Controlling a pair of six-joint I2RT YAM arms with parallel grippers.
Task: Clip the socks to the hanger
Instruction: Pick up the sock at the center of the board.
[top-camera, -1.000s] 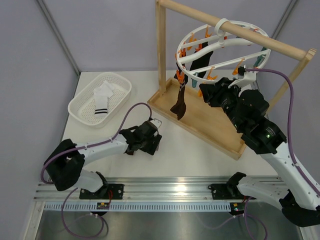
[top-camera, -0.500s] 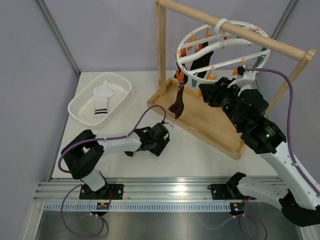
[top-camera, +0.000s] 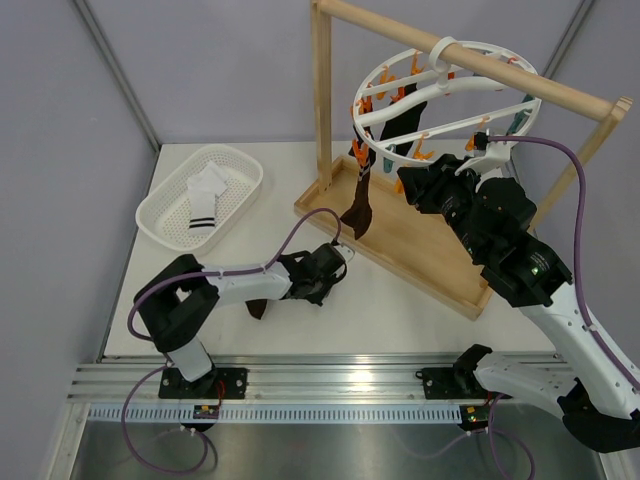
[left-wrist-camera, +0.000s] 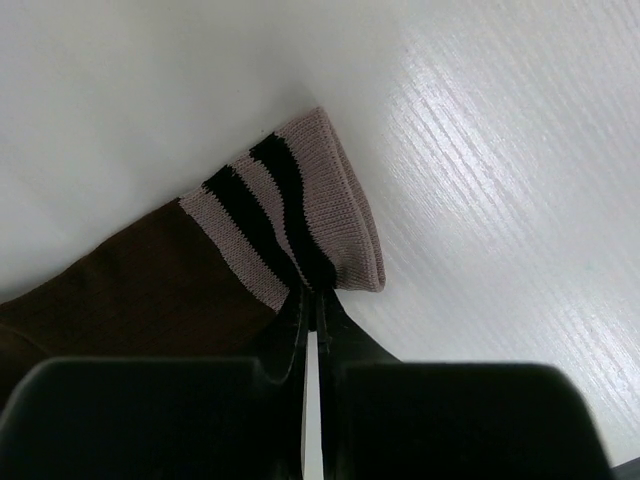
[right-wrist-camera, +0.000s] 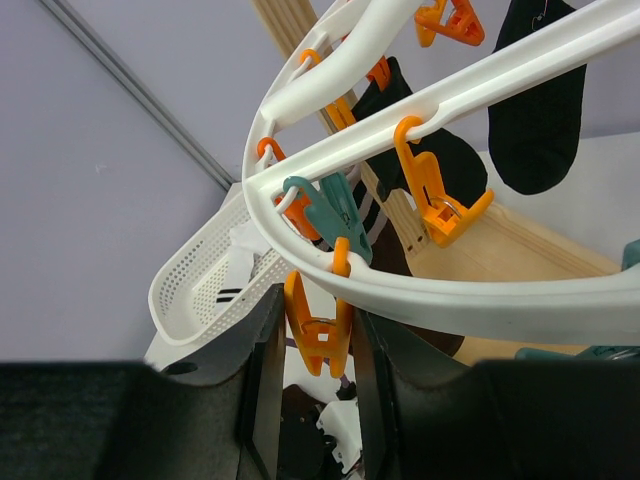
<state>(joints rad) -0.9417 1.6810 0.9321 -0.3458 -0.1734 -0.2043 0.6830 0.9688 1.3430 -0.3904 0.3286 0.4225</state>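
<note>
Your left gripper (left-wrist-camera: 310, 302) pinches the sock (left-wrist-camera: 285, 210) by its striped cuff — lift it cuff-up to the clip (right-wrist-camera: 318, 332) your right gripper (right-wrist-camera: 316, 308) squeezes.

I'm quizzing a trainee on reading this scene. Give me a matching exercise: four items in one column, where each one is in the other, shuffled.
Items:
1. brown sock
2. white striped sock
3. orange clip
4. black sock

Places:
a. lying in the basket
b. hanging from the hanger
c. cuff pinched in the left gripper
d. squeezed in the right gripper

Pairs: 1-c, 2-a, 3-d, 4-b
</note>
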